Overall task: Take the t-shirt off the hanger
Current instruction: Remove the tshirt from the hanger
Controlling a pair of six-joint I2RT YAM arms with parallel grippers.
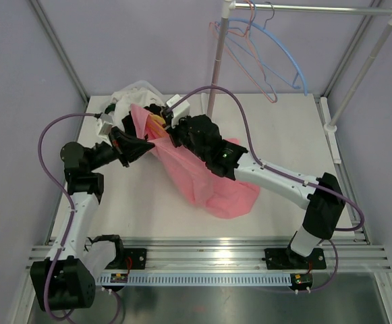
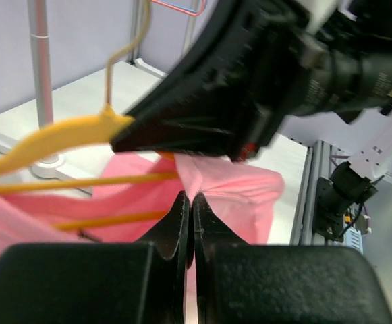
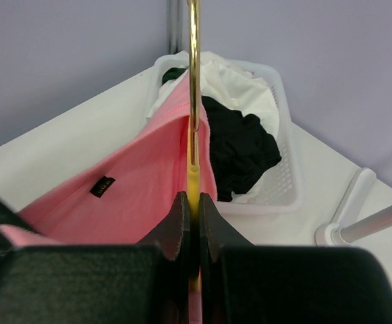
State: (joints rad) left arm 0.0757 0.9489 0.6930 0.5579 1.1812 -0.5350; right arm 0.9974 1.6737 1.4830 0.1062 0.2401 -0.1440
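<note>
The t-shirt (image 1: 206, 179) is lying stretched across the middle of the table (image 1: 290, 128). In the top view its long axis is running diagonally. The collar end is being held up at the far left, near the basket (image 3: 287, 179), and the hem end is pooling on the table toward the near centre. A small dark label (image 3: 102, 185) is showing on the pink cloth.

The hanger (image 2: 57, 135) is sitting in the collar end, its yellow arms showing above and through the fabric. From the left wrist, its hook is rising upward and its bars are running off to the left.

The right gripper (image 3: 193, 200) is pinching the hanger, fingers shut on the yellow stem (seen edge-on from its own camera, the hook is pointing straight up the frame, toward the basket). The left gripper (image 2: 192, 202) is clamping a fold of the t-shirt, with pink cloth squeezed between its closed tips, just below the right gripper. The two grippers are meeting almost tip to tip.

The basket is holding white and black clothes. A rack (image 1: 216, 61) is standing at the far side of the table, to the right of the basket.
</note>
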